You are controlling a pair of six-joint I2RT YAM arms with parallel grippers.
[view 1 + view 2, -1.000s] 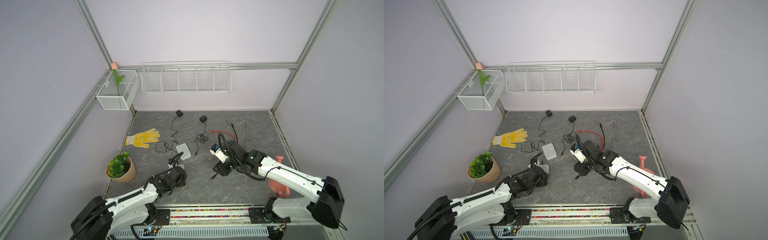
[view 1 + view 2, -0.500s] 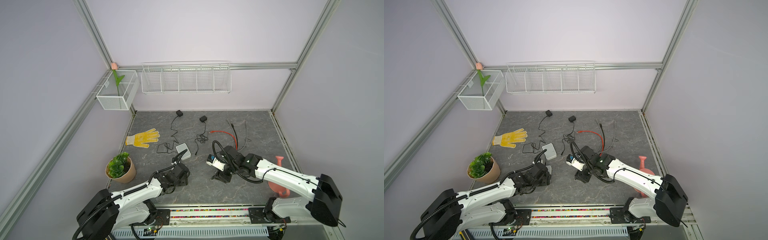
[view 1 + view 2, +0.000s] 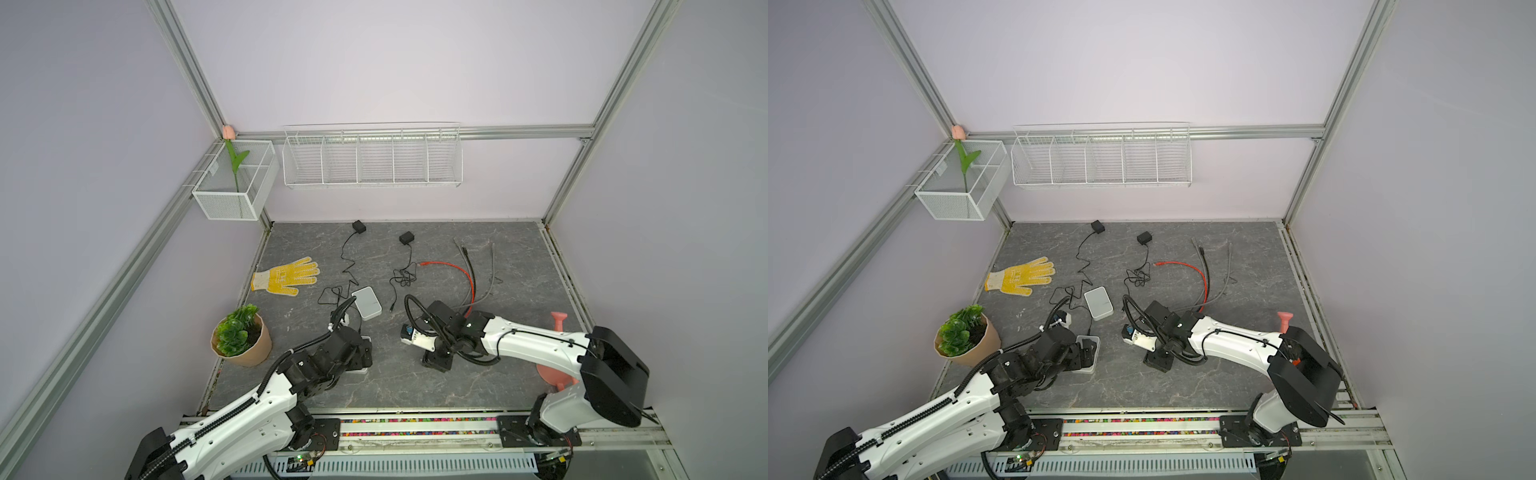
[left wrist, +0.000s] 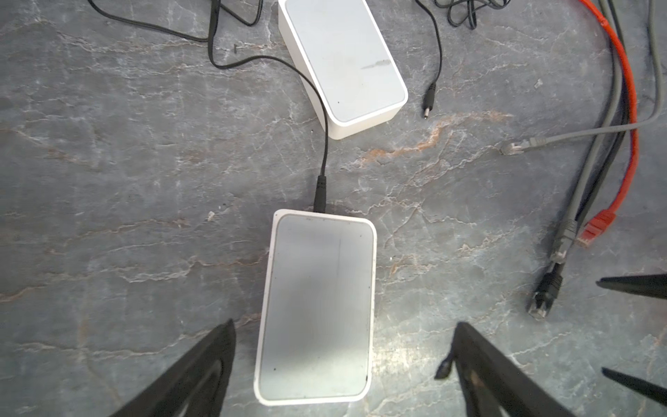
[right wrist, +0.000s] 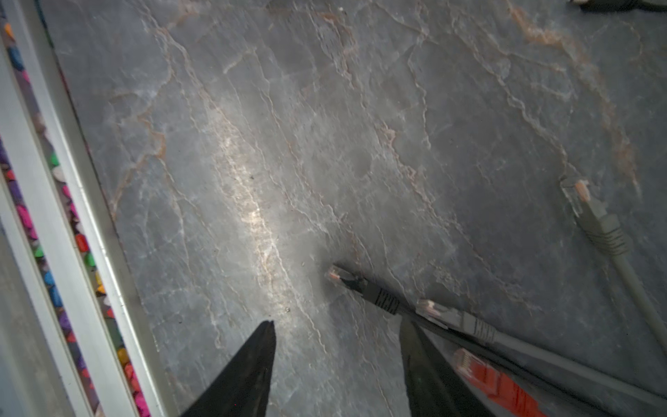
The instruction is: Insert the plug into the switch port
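Observation:
A white switch (image 4: 317, 307) lies flat on the grey floor, lengthwise between the fingers of my left gripper (image 4: 344, 325), which is open with floor showing on both sides. A black barrel plug (image 4: 320, 191) on a thin black cord sits against the switch's far end, in its port. In both top views my left gripper (image 3: 361, 353) hovers over this switch (image 3: 1090, 365). My right gripper (image 5: 337, 323) is open and low over bare floor (image 3: 436, 359). A black network plug (image 5: 352, 281) lies just past one of its fingertips.
A second white switch (image 4: 346, 61) and a loose barrel plug (image 4: 428, 104) lie farther back. Red (image 4: 595, 229), grey (image 4: 516, 146) and black (image 4: 545, 292) network cables spread on the right. A potted plant (image 3: 241, 336), yellow glove (image 3: 286, 276), pink watering can (image 3: 557, 365) and front rail (image 5: 54, 216) border the floor.
My left gripper's jaws have spread wider around the near switch. My right gripper has moved toward the front edge and lower, away from the cables.

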